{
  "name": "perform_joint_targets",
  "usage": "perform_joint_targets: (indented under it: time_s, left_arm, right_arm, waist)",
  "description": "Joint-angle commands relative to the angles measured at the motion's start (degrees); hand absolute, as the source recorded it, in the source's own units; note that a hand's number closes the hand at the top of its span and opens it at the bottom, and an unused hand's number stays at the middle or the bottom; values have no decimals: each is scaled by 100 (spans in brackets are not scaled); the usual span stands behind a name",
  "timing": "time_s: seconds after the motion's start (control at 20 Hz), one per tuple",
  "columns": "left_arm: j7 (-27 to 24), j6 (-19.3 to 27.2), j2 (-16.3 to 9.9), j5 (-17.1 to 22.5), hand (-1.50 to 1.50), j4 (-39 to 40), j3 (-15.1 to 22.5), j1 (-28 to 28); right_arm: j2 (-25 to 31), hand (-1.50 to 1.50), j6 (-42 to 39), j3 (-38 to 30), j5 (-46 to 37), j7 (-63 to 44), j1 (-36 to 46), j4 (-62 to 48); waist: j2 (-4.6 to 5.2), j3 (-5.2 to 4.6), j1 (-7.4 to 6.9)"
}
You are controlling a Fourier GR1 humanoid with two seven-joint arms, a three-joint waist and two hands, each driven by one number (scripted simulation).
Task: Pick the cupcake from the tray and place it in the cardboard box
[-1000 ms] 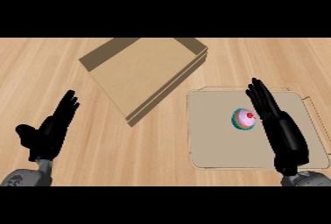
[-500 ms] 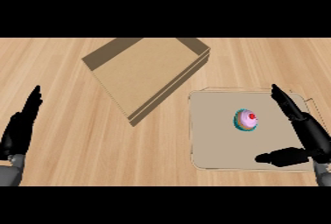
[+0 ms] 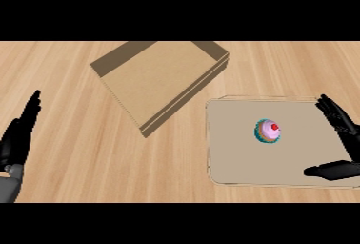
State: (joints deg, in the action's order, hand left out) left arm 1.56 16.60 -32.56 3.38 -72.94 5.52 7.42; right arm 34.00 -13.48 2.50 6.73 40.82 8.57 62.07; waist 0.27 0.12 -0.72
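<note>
cupcake [image 3: 268, 131] sits mid-tray [image 3: 232, 167], untouched; right hand [image 3: 339, 143] is spread, fingers [image 3: 332, 110] straight, thumb apart, at the tray's right edge, so it should be closed round the cupcake from the side before lifting toward cardboard box [image 3: 158, 78]; left hand [image 3: 17, 138] rests released at desk's [image 3: 77, 162] left edge.

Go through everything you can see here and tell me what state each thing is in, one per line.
cupcake: upright on the tray, not held, no hand touching it.
tray: flat on the counter, holding only the cupcake.
cardboard box: open at the top, nothing visible inside.
right hand: open, over the tray's right edge, apart from the cupcake.
left hand: open, resting at the view's left edge.
</note>
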Motion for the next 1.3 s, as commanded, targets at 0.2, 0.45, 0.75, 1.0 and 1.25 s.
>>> perform_joint_targets:
  time_s: [0.2,0.45,0.75,1.0,1.25]
  left_arm:
    - [44,72,207,-220,0,224,79,179]
    - [-61,-67,5,-180,0,106,-132,-43]
    - [56,-192,26,-214,0,77,-331,25]
    - [22,-126,301,-450,0,-286,-262,-408]
    - [105,-272,476,-710,0,64,-505,80]
  right_arm:
    - [975,-150,-111,682,-1519,-476,791,-159]
    - [1189,-150,-609,1123,-2067,-1382,1295,-16]
    - [730,-150,-1206,1510,-2517,-2206,1773,183]
    - [584,-150,-1403,1439,-2941,-2558,1841,202]
    - [229,-150,-1515,1160,-3424,-2305,2017,-177]
  waist:
    - [0,-17,22]
    - [-15,-20,-31]
    - [-21,-16,33]
    - [-32,-13,34]
    - [-24,-12,56]
